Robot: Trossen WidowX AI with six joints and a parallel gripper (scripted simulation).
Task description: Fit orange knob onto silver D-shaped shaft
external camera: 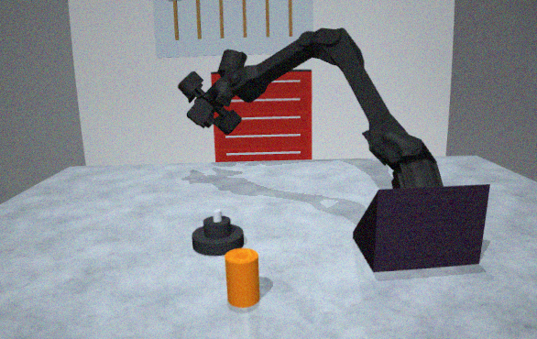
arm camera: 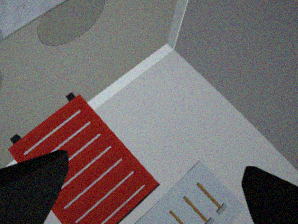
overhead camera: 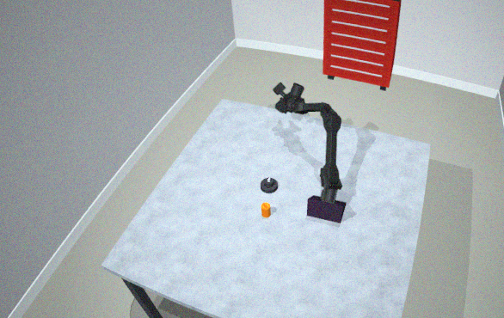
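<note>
The orange knob [overhead camera: 266, 210] [external camera: 242, 277] stands upright on the table, just in front of the round dark pedestal [overhead camera: 269, 186] [external camera: 217, 239]. The short silver shaft [overhead camera: 268, 179] [external camera: 217, 215] sticks up from the pedestal's middle. The knob's hole is hidden underneath it. My gripper [overhead camera: 287, 90] [external camera: 206, 103] [arm camera: 156, 168] is open and empty. It hangs high over the far part of the table, well away from the knob and the pedestal, and points up toward the back wall. Neither the knob nor the pedestal shows in the wrist view.
The arm's dark purple base block [overhead camera: 324, 210] [external camera: 426, 229] stands on the table [overhead camera: 228, 258] [external camera: 82, 275] to the right of the knob. A red drawer cabinet [overhead camera: 361, 39] [external camera: 270, 137] [arm camera: 100, 176] and a tool board [external camera: 234, 23] [arm camera: 186, 216] are at the back wall.
</note>
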